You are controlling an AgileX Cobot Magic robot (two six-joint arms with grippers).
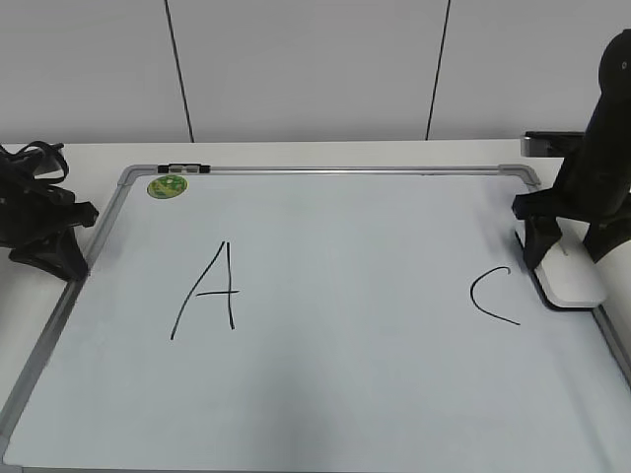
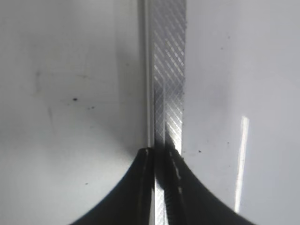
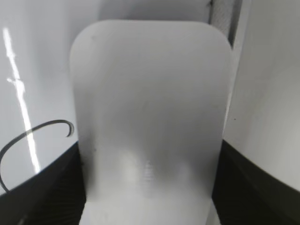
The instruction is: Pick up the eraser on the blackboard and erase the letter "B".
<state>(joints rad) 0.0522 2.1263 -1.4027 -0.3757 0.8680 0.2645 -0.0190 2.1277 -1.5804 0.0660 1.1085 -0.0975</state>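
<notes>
The blackboard (image 1: 345,394) is a white board with a silver frame lying flat on the table. No letter "B" shows on it; the stretch between the black "A" (image 1: 209,291) and "C" (image 1: 490,296) is bare. The white eraser (image 1: 572,278) lies on the board's right edge, beside the "C". My right gripper (image 1: 570,258) straddles it with both fingers against its sides. In the right wrist view the eraser (image 3: 150,93) fills the space between the jaws (image 3: 150,187). My left gripper (image 1: 59,258) is shut and empty over the board's left frame (image 2: 168,70).
A round green sticker (image 1: 167,185) sits at the board's far left corner, next to a dark clip (image 1: 183,168) on the top frame. The "C" also shows in the right wrist view (image 3: 33,136). A white wall stands behind the table.
</notes>
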